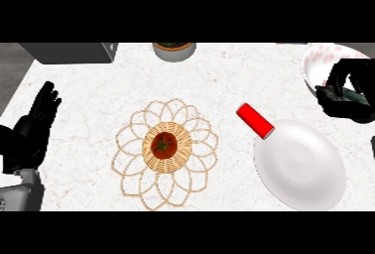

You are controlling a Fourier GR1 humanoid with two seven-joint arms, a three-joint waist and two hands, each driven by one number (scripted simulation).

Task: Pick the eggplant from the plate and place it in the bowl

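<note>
Curled round the dark eggplant point(350, 95), the black right hand point(344, 92) is held over the white speckled bowl point(319, 62) at the bench's right edge, beyond the round white plate point(300, 163).

I can read no text, label, brand, number or sign on anything before me.

dark eggplant point(356, 95) over bowl point(316, 63), white plate point(300, 163) bare
</note>
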